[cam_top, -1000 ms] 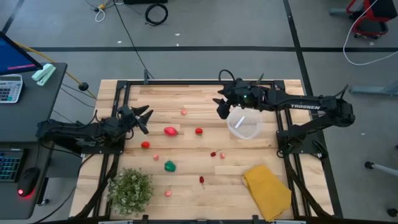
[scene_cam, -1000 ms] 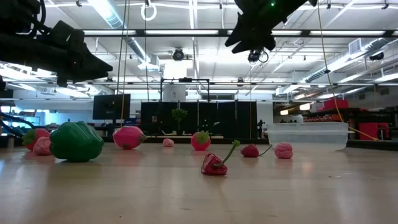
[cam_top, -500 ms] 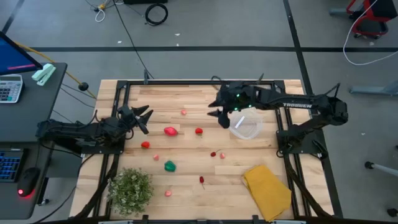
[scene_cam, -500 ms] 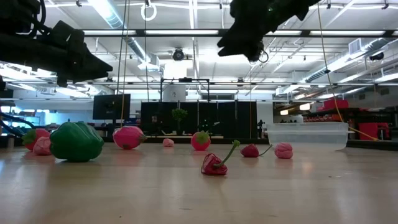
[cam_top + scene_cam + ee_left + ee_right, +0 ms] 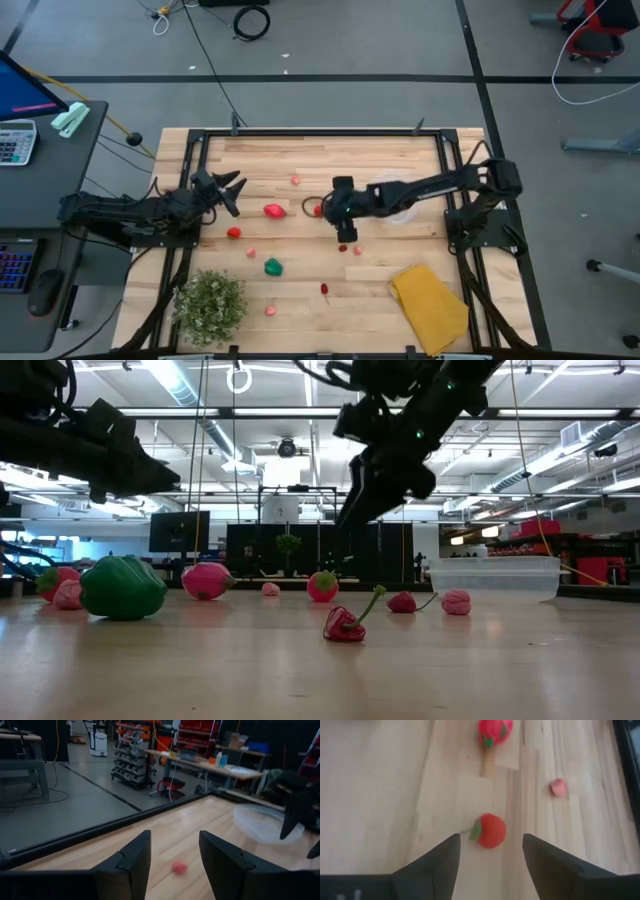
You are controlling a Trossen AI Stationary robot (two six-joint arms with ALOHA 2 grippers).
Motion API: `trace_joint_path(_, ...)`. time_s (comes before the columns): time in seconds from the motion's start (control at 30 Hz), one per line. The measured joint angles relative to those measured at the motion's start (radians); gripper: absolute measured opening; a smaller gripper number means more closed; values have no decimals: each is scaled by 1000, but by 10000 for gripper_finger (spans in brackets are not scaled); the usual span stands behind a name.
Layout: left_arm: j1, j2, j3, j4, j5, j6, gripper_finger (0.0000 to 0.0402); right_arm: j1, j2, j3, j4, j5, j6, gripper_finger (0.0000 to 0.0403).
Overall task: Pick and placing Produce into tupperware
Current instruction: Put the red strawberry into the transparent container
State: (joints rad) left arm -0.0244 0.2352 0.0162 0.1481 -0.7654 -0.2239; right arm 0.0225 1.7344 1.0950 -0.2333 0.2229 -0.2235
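A pale wooden table (image 5: 300,260) framed in black rails stands on a grey workshop floor, with shelving and benches in the room beyond. The right arm stretches low across the table toward its middle, its right gripper (image 5: 343,222) hanging above the boards with fingers partly open, and a small red stemmed fruit (image 5: 490,830) lies on the wood between them in the right wrist view. Just beside the arm's forearm sits the clear round tupperware (image 5: 392,196), partly hidden by the arm from above. The left arm lies folded at the table's left edge, its left gripper (image 5: 222,190) also parted and holding nothing. Scattered produce includes a red piece (image 5: 274,211), a green pepper (image 5: 273,267) and a chilli (image 5: 324,290). A leafy plant (image 5: 211,302) and a yellow cloth (image 5: 430,302) occupy the near edge. No lettering can be made out on either arm.
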Motion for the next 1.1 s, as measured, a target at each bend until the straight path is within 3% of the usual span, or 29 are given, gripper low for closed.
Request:
trace_joint_path(0.27,0,0,0,-42,0,0,172,100,78,0,28,150,7,217)
trace_joint_path(0.63,0,0,0,-42,0,-24,172,124,179,0,89,261,-6,217)
trace_joint_path(1.1,0,0,0,-43,0,-27,173,97,208,0,159,247,-16,214)
